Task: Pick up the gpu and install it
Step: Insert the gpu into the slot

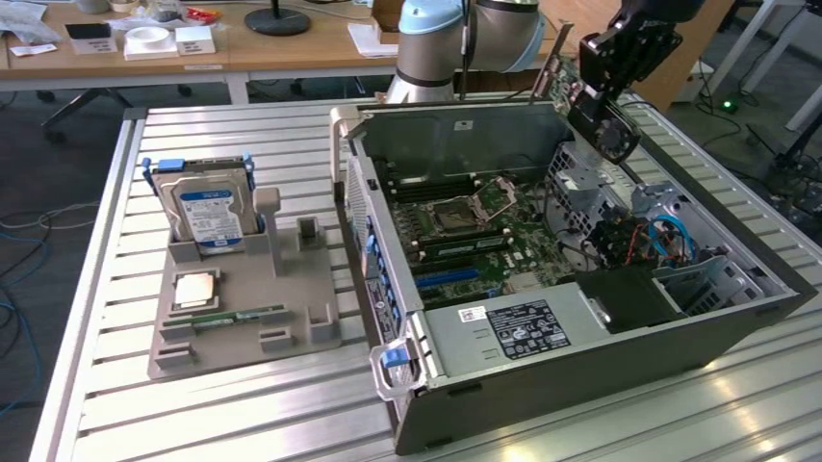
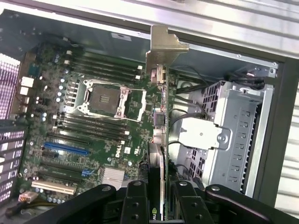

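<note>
In the exterior view the gripper hangs over the open computer case, with the motherboard below it. In the wrist view its fingers are closed on the gpu, which is held edge-on between them. The card's metal bracket is at the end farthest from the gripper, and the drive cage is just beside the card.

On the table the computer case lies at the exterior view's right, the holder to its left — a hard drive upright in it — the gpu above the case.
</note>
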`<move>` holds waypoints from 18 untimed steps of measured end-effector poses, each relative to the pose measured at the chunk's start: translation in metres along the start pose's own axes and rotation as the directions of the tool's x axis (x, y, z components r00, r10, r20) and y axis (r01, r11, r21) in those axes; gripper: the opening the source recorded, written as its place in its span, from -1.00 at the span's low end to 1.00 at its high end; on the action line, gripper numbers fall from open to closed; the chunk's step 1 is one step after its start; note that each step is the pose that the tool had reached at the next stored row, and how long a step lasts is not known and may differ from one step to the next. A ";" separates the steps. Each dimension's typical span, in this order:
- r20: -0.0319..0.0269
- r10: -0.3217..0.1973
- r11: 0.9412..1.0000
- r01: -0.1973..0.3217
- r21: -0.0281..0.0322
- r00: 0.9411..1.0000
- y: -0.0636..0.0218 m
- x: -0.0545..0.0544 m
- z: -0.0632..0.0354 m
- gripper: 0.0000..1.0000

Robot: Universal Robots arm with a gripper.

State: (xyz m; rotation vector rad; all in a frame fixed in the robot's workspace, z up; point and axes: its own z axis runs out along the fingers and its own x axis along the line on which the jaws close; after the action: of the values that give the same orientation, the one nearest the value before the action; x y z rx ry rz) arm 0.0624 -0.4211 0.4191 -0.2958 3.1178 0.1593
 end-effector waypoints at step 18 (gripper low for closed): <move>-0.022 -0.227 0.974 0.227 -0.006 0.974 0.0000 0.000 0.0001 -0.48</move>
State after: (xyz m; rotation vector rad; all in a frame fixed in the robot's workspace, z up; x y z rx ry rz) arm 0.0624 -0.4211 0.4190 -0.6543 3.0746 0.1601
